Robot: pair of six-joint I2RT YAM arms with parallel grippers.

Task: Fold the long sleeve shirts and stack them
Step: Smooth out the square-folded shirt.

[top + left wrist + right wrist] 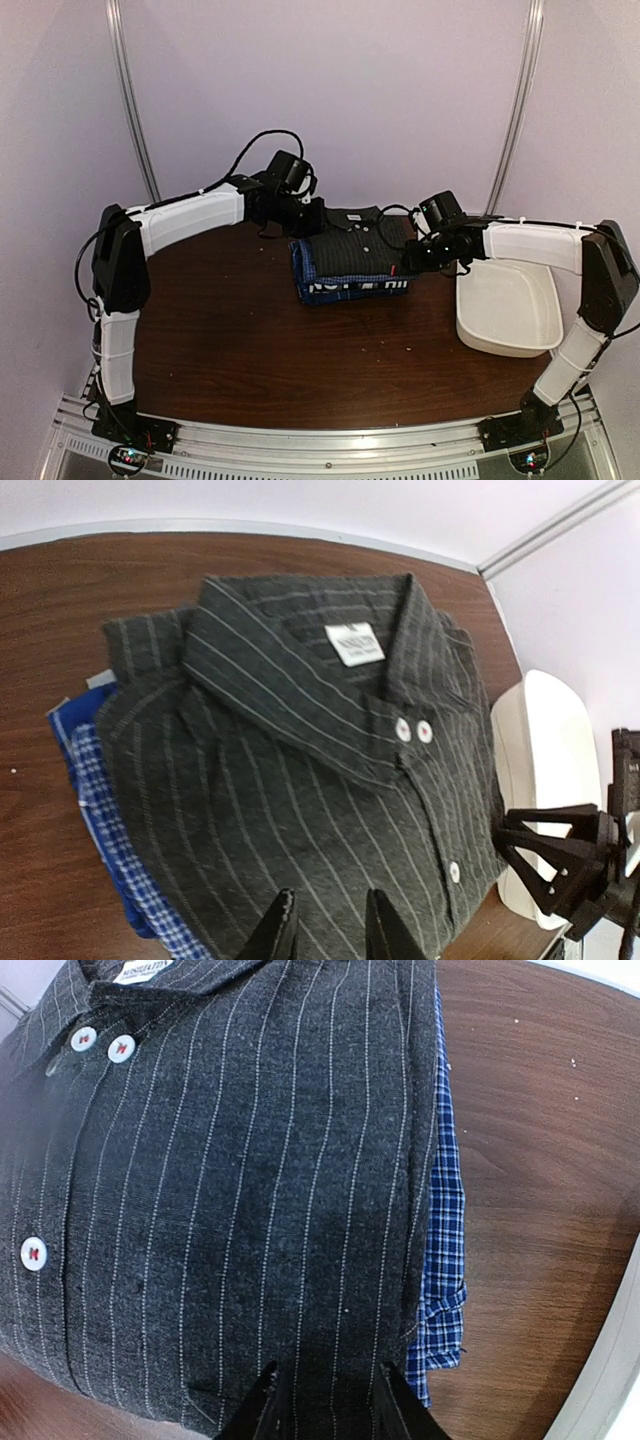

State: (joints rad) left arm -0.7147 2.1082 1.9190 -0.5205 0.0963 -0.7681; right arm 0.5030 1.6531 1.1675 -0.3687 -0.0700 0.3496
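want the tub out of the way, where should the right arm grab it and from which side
Pinch the rim of the tub from above, one finger inside, one outside, on the wall facing the shirts. It sits upright and open, with a thin rim, and that wall lies nearest the right end effector.

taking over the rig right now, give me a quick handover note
Left gripper: jaws slightly apart over the charcoal shirt, nothing seen pinched.
Right gripper: same, at the opposite edge.
Stack: charcoal on top, blue checked shirt under it, navy shirt lowest, beside the white tub.
Done: all three look folded and stacked.
Left: probably just backing the arms away.
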